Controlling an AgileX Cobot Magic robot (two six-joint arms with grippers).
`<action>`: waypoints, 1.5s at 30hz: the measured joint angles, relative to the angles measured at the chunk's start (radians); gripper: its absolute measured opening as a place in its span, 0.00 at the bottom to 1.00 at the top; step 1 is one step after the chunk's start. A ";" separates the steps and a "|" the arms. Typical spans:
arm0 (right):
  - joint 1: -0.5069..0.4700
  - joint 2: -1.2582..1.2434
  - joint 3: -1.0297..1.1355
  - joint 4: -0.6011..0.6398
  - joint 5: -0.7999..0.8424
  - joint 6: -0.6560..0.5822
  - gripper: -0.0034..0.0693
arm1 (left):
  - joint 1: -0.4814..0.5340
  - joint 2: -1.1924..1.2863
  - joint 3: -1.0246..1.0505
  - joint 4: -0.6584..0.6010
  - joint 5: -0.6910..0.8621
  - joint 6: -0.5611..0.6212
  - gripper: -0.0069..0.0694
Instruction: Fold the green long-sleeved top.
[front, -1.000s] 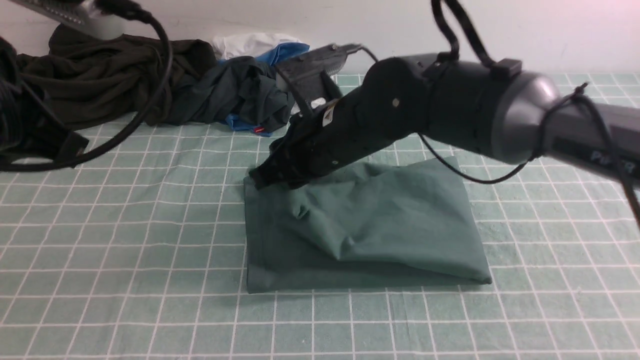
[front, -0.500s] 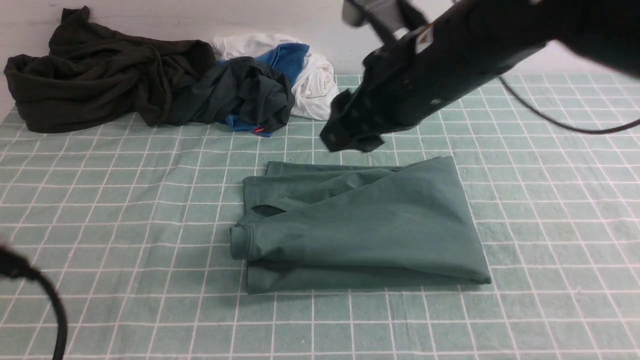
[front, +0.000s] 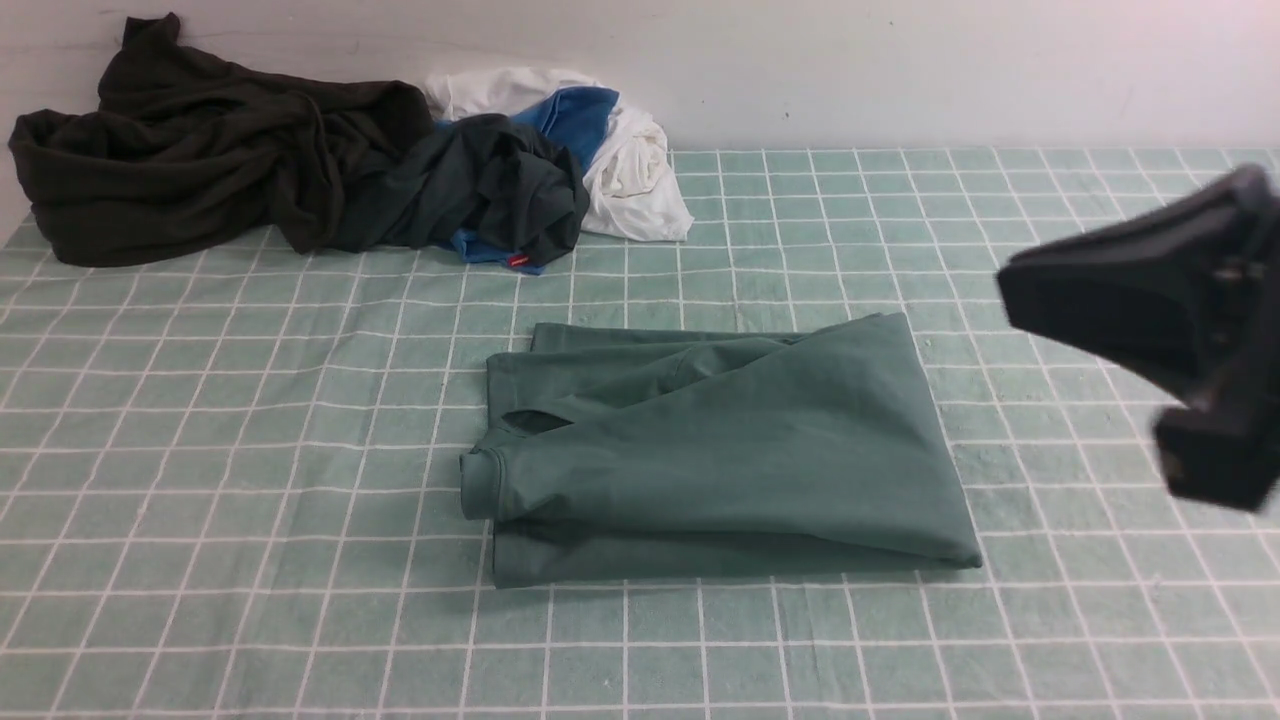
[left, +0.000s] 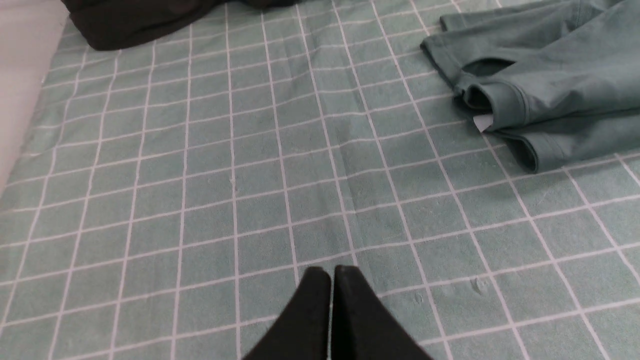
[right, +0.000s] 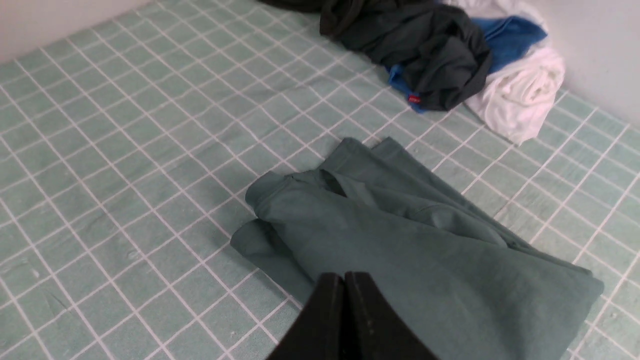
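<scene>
Lying folded on the checked table (front: 250, 450), well clear of both clenched, empty jaws, the soft matte green top (front: 730, 450) stays limp and still: its upper layer sits skewed, the ribbed collar (left: 492, 97) poking out past the edge. The rumpled clothes pile (front: 300, 170) lies farther off.

Even soft light, faint shadows; right arm (front: 1170, 330) motion-blurred.
</scene>
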 joint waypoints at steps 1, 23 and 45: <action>0.000 -0.031 0.021 0.000 -0.010 0.000 0.03 | 0.000 -0.003 0.001 0.000 0.000 0.000 0.09; 0.000 -0.187 0.125 -0.006 0.038 0.000 0.03 | 0.000 -0.006 0.001 0.000 -0.001 0.000 0.09; -0.587 -0.816 0.962 -0.198 -0.513 0.280 0.03 | 0.000 -0.007 0.001 0.000 -0.002 0.000 0.09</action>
